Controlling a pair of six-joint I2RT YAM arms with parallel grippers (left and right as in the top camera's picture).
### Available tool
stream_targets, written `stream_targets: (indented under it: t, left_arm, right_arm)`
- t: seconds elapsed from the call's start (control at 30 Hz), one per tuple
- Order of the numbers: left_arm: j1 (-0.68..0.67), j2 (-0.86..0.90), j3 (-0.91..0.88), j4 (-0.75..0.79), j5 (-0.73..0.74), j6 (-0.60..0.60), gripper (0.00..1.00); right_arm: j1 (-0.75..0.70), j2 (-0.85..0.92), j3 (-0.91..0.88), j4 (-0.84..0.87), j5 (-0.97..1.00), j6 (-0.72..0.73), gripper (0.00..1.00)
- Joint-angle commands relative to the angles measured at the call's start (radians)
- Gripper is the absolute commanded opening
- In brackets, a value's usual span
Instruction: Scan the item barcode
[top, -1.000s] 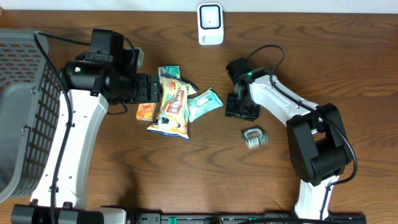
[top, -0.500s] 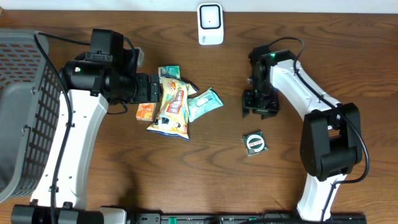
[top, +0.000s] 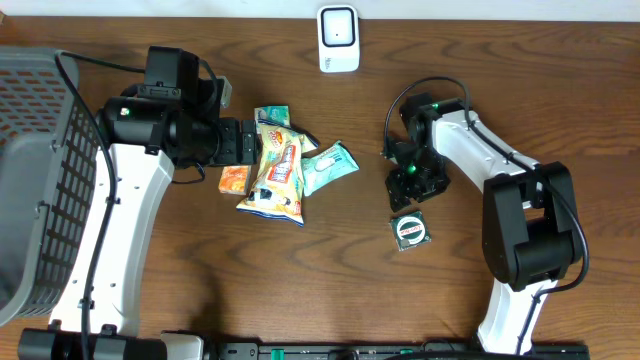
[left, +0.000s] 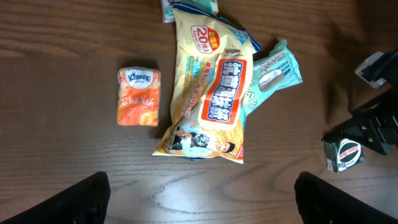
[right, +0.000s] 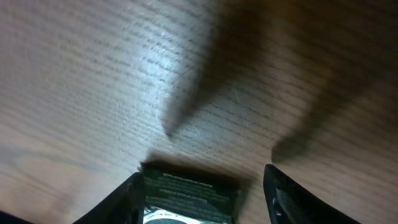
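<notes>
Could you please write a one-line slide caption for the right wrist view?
Open right gripper over a small dark square packet on the brown wooden table.

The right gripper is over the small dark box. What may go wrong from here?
The right gripper hangs over the small dark box off-centre, one finger close to its edge, so closing may push or twist it. The box lies logo up with no barcode visible; the scanner may miss it.
</notes>
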Motion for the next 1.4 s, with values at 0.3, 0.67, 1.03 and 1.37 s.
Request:
stream_targets:
  t: [0.3, 0.67, 1.03, 1.37]
  left_arm:
    - [0.005, 0.006, -0.008, 0.001, 0.009, 0.017, 0.94]
    - [0.005, 0.006, -0.008, 0.001, 0.009, 0.017, 0.94]
    - [0.005, 0.006, -0.008, 0.001, 0.009, 0.017, 0.94]
    - [0.005, 0.006, -0.008, 0.001, 0.009, 0.017, 0.94]
  right_arm:
    - [-0.101, 0.0, 0.001, -0.062, -0.19, -0.142, 0.57]
    - [-0.091, 0.0, -0.021, -0.147, -0.18, 0.034, 0.48]
    - [0.032, 0.0, -0.072, -0.074, 0.018, 0.16, 0.52]
    - [0.053, 0.0, -0.072, 0.064, 0.021, 0.34, 0.55]
